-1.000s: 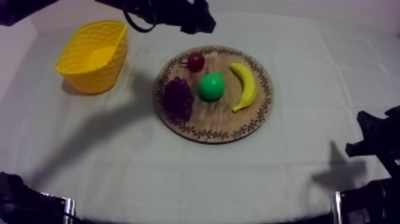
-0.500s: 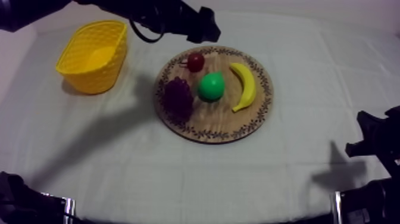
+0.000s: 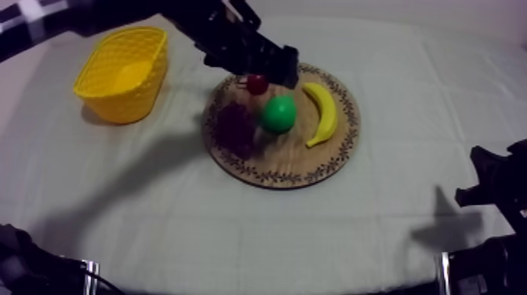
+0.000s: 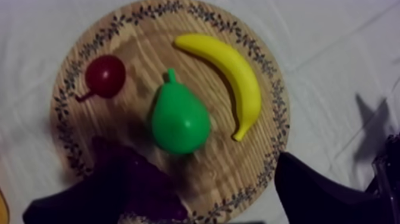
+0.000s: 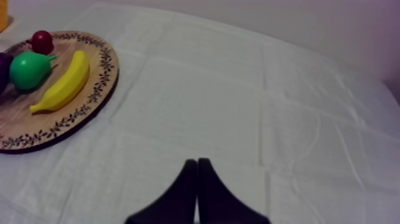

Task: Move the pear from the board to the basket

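The green pear [image 3: 278, 114] lies in the middle of the round wooden board [image 3: 290, 161], between the grapes [image 3: 235, 128] and the banana [image 3: 322, 112]. My left gripper [image 3: 273, 67] hangs over the board's far rim, just beside the small red fruit [image 3: 257, 84]. In the left wrist view its two black fingers [image 4: 315, 193] stand wide apart and open, with the pear [image 4: 178, 119] below and ahead of them. The yellow basket [image 3: 124, 73] stands at the far left, with nothing in it. My right gripper [image 5: 197, 179] is shut on nothing, low at the right [image 3: 494, 188].
On the board in the left wrist view, the banana [image 4: 229, 74] lies right of the pear, the red fruit [image 4: 105, 75] to its left, and the grapes [image 4: 140, 184] nearest the fingers. Bare cloth [image 5: 238, 107] stretches right of the board [image 5: 65, 119].
My left arm has come down almost straight, and now reaches over the board's far rim by the red fruit. The right arm has stayed still.
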`<action>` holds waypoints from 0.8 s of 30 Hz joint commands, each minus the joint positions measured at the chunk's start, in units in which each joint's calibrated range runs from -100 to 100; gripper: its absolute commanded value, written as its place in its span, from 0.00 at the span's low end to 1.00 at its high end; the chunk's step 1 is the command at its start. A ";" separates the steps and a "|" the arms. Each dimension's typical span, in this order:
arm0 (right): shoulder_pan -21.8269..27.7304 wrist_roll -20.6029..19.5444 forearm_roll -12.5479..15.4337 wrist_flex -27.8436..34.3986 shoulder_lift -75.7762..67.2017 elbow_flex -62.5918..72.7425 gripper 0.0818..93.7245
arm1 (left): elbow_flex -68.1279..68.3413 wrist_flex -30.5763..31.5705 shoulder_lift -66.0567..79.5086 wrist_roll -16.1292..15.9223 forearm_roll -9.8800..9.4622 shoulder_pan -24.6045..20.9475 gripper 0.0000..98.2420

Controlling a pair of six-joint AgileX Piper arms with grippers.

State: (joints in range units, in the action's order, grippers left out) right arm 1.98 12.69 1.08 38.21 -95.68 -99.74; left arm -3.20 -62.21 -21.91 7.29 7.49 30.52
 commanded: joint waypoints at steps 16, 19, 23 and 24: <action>-0.07 -0.02 0.02 0.02 0.01 -0.04 0.00 | -23.48 -20.46 -24.39 5.08 -0.77 0.88 0.90; -0.07 -0.02 0.02 0.02 0.01 -0.04 0.00 | -25.78 -22.52 -26.61 5.36 -0.62 0.67 0.86; -0.07 -0.02 0.02 0.02 0.01 -0.04 0.00 | -28.78 -24.84 -29.26 5.58 -0.44 0.50 0.79; -0.07 -0.02 0.02 0.02 0.01 -0.04 0.00 | -29.43 -25.25 -29.77 5.60 -0.41 0.52 0.77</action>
State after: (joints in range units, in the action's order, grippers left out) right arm 1.95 12.69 1.08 38.21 -95.68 -99.74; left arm -31.86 -87.20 -51.09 12.86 7.03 31.05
